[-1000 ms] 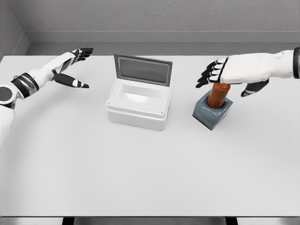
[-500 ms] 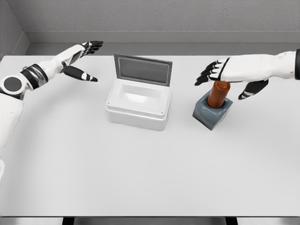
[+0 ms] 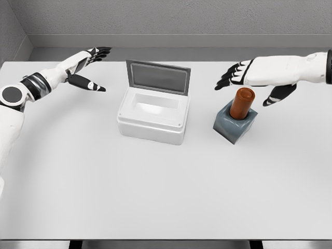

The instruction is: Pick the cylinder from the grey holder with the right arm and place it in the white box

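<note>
Hovering right robot hand (image 3: 248,76) with fingers spread, gripping nothing, just above orange-brown cylinder (image 3: 241,102) | sitting upright in grey holder (image 3: 236,123) on bench (image 3: 155,187), not yet grasped | waiting white box (image 3: 152,114), lid up | resting left robot hand (image 3: 85,65) open, far left.

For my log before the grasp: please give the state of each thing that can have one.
white box: lid open, nothing seen inside
cylinder: upright in grey holder, not held
right hand: above cylinder, fingers open
left hand: raised at left, fingers open
</note>
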`<state>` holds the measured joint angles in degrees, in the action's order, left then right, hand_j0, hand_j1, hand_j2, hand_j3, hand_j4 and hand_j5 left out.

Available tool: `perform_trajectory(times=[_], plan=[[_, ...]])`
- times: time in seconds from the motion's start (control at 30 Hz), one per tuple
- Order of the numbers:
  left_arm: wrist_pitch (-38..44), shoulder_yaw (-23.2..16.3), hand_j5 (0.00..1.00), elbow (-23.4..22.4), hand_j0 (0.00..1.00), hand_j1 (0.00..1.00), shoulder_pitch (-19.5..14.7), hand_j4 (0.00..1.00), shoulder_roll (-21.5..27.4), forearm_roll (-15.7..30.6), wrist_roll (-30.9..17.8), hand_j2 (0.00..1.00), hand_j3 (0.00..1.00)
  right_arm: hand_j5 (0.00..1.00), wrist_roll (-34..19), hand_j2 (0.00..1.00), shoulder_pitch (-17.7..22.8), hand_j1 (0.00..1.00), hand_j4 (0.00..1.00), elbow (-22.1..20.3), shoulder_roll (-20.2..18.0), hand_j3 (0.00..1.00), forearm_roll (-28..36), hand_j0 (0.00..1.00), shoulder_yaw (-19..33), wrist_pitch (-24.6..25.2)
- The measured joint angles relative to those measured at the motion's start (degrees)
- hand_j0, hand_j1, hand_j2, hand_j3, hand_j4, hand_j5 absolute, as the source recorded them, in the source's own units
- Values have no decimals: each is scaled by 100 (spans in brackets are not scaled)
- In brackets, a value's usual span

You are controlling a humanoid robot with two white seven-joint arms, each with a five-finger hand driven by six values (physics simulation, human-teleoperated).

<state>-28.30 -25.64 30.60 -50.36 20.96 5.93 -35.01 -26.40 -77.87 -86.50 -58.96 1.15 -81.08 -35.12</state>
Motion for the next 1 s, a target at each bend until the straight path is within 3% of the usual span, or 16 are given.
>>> perform_trajectory(times=[0.33,1.0], plan=[[-4,7,100,40,100,100,35,100,31,3,0,100,100,100,-89,100,176,100,100,11,96,100,-40,100,0,-1],[-4,10,100,-6,100,100,26,100,131,1,0,100,100,100,-400,100,299,100,100,467,376,100,-109,100,12,-1]])
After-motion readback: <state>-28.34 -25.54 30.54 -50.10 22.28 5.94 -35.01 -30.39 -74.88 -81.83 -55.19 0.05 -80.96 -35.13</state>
